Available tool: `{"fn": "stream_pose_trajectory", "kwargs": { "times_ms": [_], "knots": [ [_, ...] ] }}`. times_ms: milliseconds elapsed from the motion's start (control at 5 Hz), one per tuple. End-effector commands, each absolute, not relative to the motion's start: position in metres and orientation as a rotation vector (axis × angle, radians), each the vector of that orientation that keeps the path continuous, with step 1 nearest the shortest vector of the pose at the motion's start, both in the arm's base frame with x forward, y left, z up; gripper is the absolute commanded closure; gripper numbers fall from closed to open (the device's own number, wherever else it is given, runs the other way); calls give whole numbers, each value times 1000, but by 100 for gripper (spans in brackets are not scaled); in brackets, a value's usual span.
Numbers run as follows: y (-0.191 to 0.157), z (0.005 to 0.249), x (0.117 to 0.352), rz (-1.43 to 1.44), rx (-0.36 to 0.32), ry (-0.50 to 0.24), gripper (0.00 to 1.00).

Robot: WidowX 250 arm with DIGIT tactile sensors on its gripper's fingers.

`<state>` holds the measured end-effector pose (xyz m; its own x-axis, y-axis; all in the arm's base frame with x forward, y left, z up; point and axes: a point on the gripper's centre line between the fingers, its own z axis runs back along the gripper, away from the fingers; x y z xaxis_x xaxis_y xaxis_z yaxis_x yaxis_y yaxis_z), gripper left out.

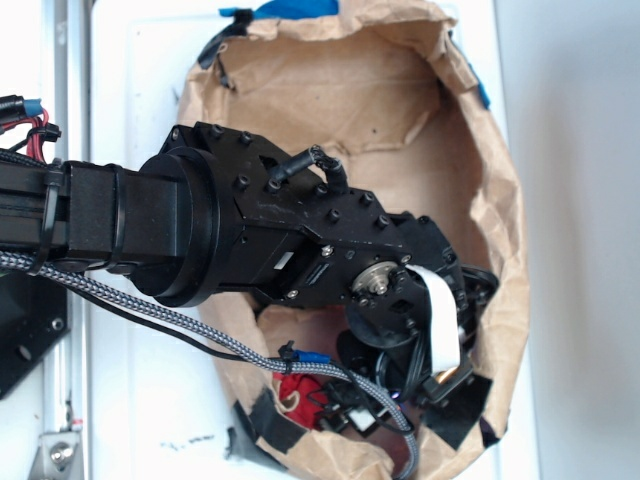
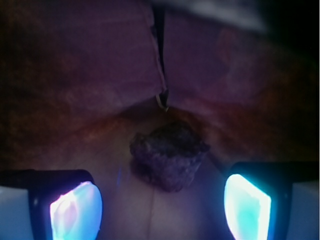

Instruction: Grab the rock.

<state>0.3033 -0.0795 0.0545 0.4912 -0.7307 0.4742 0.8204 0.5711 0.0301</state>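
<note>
The pincer (image 2: 161, 202) hangs released, its two glowing pads (image 2: 77, 210) spread wide at the bottom corners of the wrist view, at about 7 and 5 o'clock. The rock (image 2: 169, 156) lies on the bag floor between them and a little beyond their tips, toward 12 o'clock from the gap; neither pad touches it. It is a dark, rough, rounded lump.

Beyond the rock, a seam in the paper (image 2: 161, 60) runs up to 12 o'clock, where two brown panels meet.

In the exterior view the arm (image 1: 250, 240) reaches from 9 o'clock into a crumpled brown paper bag (image 1: 400, 90) lying open on the white surface (image 1: 140, 90). The pincer end sits low inside the bag, near 5 o'clock, and hides the rock there. A red thing (image 1: 295, 388) shows in the bag at 6 o'clock, partly covered by cables. Black tape (image 1: 275, 425) patches the bag's lower rim, and blue tape (image 1: 295, 8) its top edge.
</note>
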Motion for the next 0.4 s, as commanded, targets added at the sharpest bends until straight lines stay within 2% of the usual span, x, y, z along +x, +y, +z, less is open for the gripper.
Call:
{"fn": "stream_pose_trajectory", "kwargs": {
  "times_ms": [0,200],
  "knots": [
    [-101,43,314,-985,-180,-468,0],
    [-110,30,318,-999,-186,-448,0]
  ]
}}
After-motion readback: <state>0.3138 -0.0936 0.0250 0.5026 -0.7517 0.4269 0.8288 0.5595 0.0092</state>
